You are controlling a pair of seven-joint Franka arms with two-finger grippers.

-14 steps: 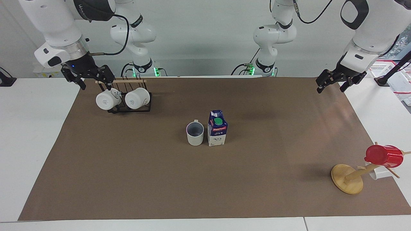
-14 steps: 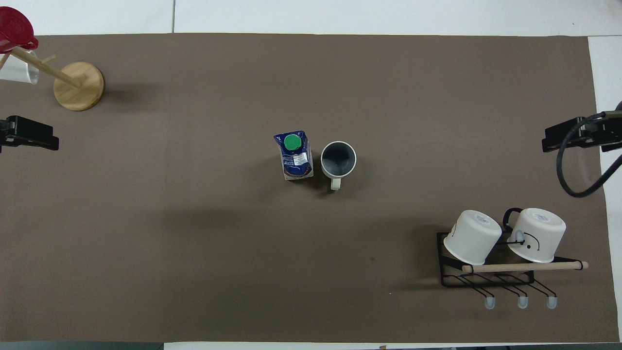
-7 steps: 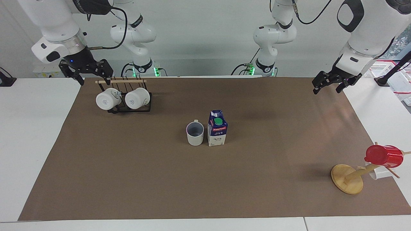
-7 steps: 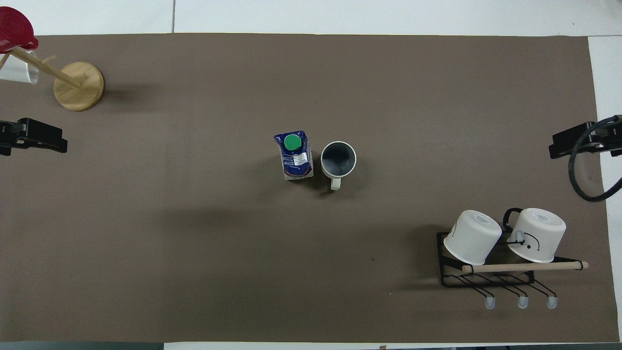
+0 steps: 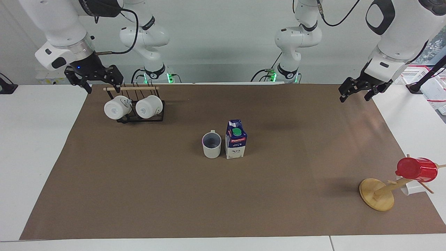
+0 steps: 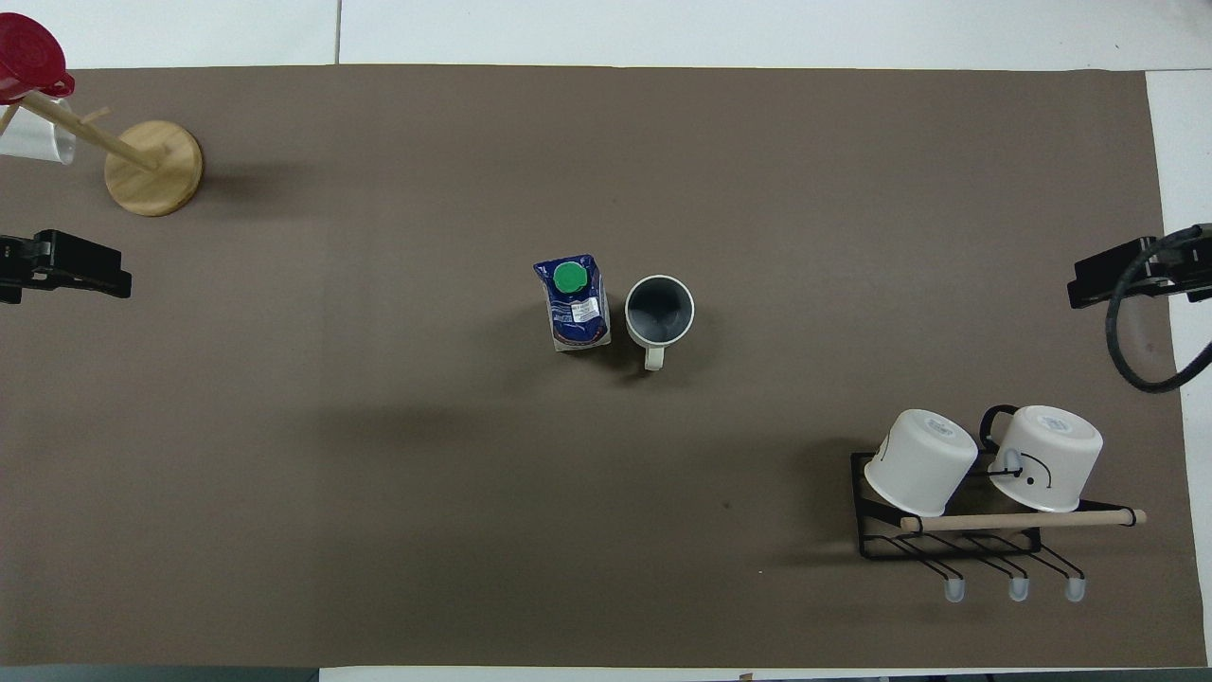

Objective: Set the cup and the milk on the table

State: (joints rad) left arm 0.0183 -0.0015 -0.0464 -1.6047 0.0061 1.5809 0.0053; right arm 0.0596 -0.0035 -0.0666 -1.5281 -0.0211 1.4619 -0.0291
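Note:
The cup [image 5: 212, 144], white with a grey-blue inside, stands upright near the middle of the table's brown mat [image 5: 174, 202]. The milk [image 5: 236, 144], a dark blue carton with a green cap, stands upright close beside it, toward the left arm's end. Both also show in the overhead view: the cup [image 6: 659, 311] and the milk [image 6: 573, 303]. My right gripper [image 5: 103, 86] is open and empty in the air over the mat's edge by the mug rack. My left gripper [image 5: 355, 97] is open and empty over the mat's edge at the left arm's end. Both are well away from the cup and milk.
A black wire rack [image 5: 139, 118] with two white mugs, one with a black handle, stands near the right arm's base. A wooden mug tree [image 5: 376, 194] carrying a red plastic cup [image 5: 416, 169] and a white cup stands at the left arm's end, farther from the robots.
Both grippers have barely moved over the last second. The cup and the milk have not moved.

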